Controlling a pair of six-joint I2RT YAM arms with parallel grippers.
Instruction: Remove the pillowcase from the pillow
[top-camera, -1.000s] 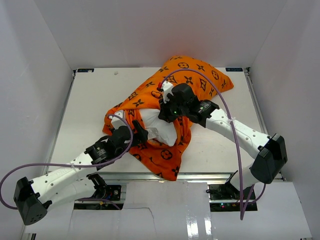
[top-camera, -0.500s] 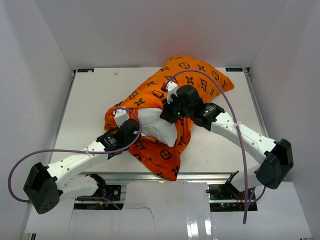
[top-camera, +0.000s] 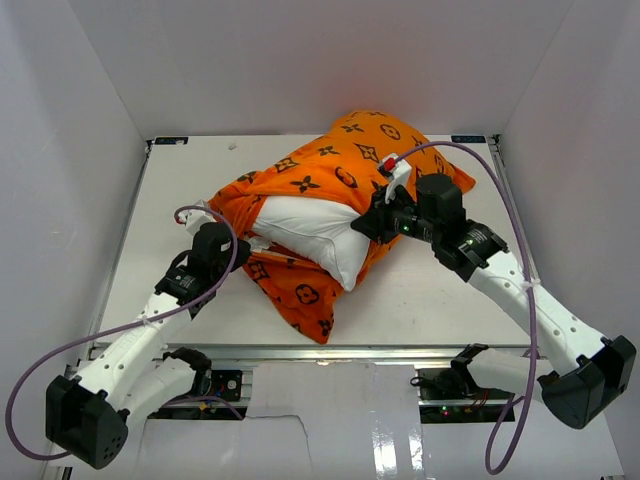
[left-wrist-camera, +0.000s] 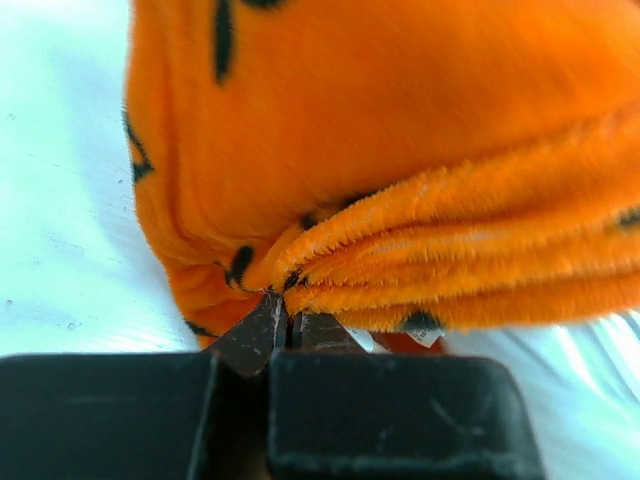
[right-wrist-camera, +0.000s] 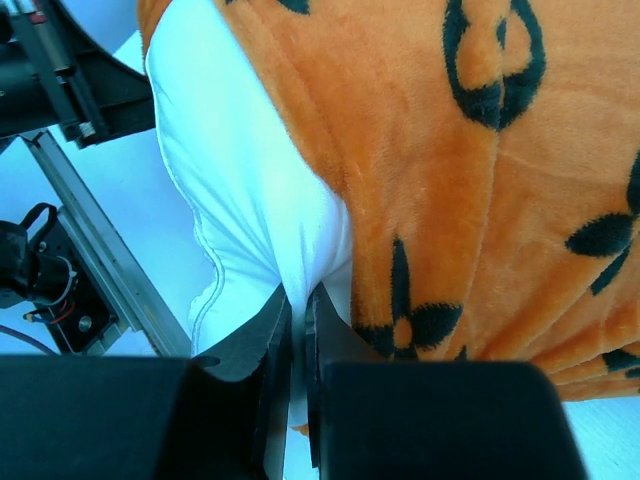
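**Contents of the white-walled enclosure, listed from the left**

1. Table (top-camera: 165, 200): a pale, flat top that carries the bundle.
2. Left arm (top-camera: 130, 335): white links and black joints. It reaches from the near-left corner up to the bundle's left end. A purple cable (top-camera: 90, 341) trails off it toward the near-left corner.
3. Left gripper (top-camera: 210, 230): set against the left tip of the orange cloth. In the wrist view its fingers (left-wrist-camera: 252, 338) are pressed together, with a bunched fold of orange hem nipped at their tips. It is clamped on the pillowcase.
4. Pillowcase (top-camera: 345, 160): bright orange plush with black flower, star and diamond motifs. It lies mid-table and runs from the left gripper diagonally to the far-right corner. Its mouth gapes toward the near side. One flap is spread on the table under the pillow, and the rest is draped over the pillow's top.
5. Pillow (top-camera: 305, 225): plain white and plump, partly uncovered. A broad white wedge shows in the opening at the middle of the bundle, with its corner pointing toward the near edge. The far-right part is under orange cloth.
6. Right gripper (top-camera: 378, 222): at the right side of the exposed white, where pillow meets cover. In the wrist view its fingers (right-wrist-camera: 250, 338) are nearly touching, with a pinch of white fabric drawn between them. It is closed on the pillow, and the orange plush lies just beside it.
7. Right arm (top-camera: 520, 290): rises from the near-right corner. A second purple cable (top-camera: 450, 144) arcs over its wrist.
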